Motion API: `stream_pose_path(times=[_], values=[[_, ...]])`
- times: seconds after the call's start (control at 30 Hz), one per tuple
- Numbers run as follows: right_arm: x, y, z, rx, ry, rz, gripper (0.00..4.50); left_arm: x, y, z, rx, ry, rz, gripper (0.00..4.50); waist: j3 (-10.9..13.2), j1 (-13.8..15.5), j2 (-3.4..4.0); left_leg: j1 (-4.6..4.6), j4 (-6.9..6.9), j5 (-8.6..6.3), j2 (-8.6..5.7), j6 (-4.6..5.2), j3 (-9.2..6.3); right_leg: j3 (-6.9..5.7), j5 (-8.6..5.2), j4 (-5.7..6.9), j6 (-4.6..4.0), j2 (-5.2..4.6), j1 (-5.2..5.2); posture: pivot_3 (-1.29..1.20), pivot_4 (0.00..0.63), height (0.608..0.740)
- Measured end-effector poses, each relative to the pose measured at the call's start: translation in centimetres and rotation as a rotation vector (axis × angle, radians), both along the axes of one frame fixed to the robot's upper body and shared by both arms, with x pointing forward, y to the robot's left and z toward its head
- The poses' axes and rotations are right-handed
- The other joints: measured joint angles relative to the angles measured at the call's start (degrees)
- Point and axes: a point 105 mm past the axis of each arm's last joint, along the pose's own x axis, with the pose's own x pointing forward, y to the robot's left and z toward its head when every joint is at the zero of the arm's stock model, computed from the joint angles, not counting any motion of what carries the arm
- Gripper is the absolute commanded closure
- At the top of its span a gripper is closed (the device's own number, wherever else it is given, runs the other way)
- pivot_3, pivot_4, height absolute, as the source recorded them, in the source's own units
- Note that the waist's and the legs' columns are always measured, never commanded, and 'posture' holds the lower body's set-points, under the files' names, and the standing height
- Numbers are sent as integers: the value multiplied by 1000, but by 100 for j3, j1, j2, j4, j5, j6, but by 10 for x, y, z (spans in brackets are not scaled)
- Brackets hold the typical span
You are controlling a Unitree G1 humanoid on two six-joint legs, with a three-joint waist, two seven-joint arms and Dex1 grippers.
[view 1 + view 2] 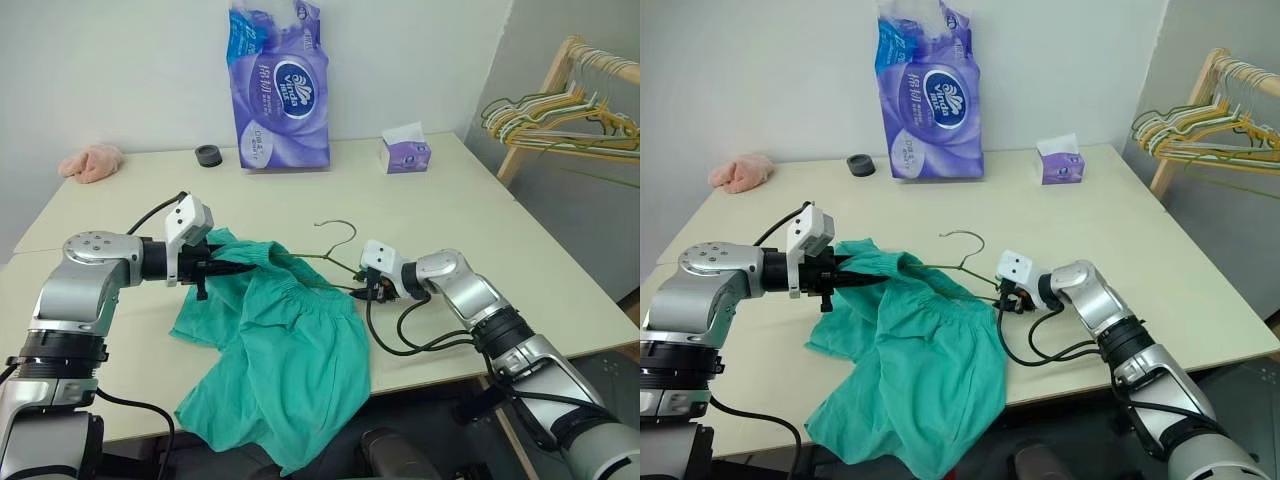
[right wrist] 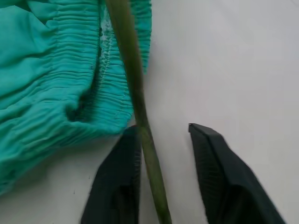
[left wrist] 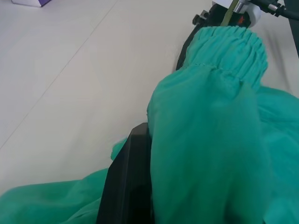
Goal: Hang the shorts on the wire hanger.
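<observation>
The teal-green shorts lie on the table, one leg hanging over the front edge. My left gripper is shut on the left end of their gathered waistband, which is lifted a little. The cloth drapes over its black finger. The wire hanger runs inside the waistband, with its hook sticking up behind the shorts. My right gripper is at the waistband's right end. Its fingers stand apart around the hanger's olive wire, which rests against one of them.
A tall purple tissue pack, a small tissue box, a black roll and a pink rag sit along the table's back. A wooden rack with a bunch of hangers stands off the right side.
</observation>
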Motion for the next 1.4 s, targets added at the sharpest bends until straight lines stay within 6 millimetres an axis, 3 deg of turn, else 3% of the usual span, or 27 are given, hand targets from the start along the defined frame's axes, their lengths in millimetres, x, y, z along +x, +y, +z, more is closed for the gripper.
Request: stream_pose_path(times=[0.07, 0.1, 0.43, 0.73, 0.77, 0.9, 1.17, 1.27, 1.4], values=[[3, -4, 3, -21, -23, 20, 4408, 0, 0, 0, 0, 0, -2, 3901, 0, 0, 0, 0, 0, 0, -1, 0, -1, -1, 0, 0, 0, 0, 0, -219, 0, 740], [3, -5, 5, -30, -35, 42, 4500, 0, -1, 1, 0, -4, -2, 3901, 0, 0, 0, 0, 0, 0, 0, 0, -1, -2, 0, 0, 0, 0, 0, -219, 0, 740], [1, -1, 12, -43, -30, 92, 4500, -1, 1, 2, 17, -26, -7, 3902, -2, -8, -2, 1, 0, 0, 1, 0, -3, -1, 1, 4, -2, -1, -1, -222, 0, 740], [-12, -6, 51, -42, -76, 152, 4500, -7, 7, 0, 37, -9, -17, 3902, -2, 7, -2, 1, 2, 0, 1, 0, -8, -6, -3, 8, 5, -2, -1, -235, 0, 740], [-14, -3, 56, -31, -85, 162, 4500, -7, 8, 0, 33, 3, -10, 3167, -2, 5, -2, 1, 2, 0, 1, 0, -8, -6, -4, 9, 6, -2, -1, -235, 0, 740], [-20, -2, 58, -19, -83, 169, 4500, -4, 11, -2, 22, 24, 15, 2383, -3, -1, -3, 2, 4, 0, 0, 0, -8, -6, -9, 12, 15, -2, -1, -239, 0, 740], [-22, -6, 58, -31, -84, 169, 4500, -4, 8, -9, 94, 0, -23, 24, -2, -4, -2, 2, 5, 0, -1, 0, -7, -5, -8, 13, 14, -1, -2, -240, 0, 740], [-23, -7, 60, -36, -90, 172, 4500, -4, 7, -15, 132, 2, -35, 146, -2, -5, -2, 2, 6, 0, -1, 0, -7, -4, -8, 13, 14, -1, -2, -239, 0, 740], [-24, -5, 62, -35, -101, 181, 4500, -3, 9, -21, 127, 24, -23, 1178, -3, -11, -2, 3, 6, 0, 0, 0, -8, -7, -14, 15, 23, -1, -3, -240, 0, 740]])
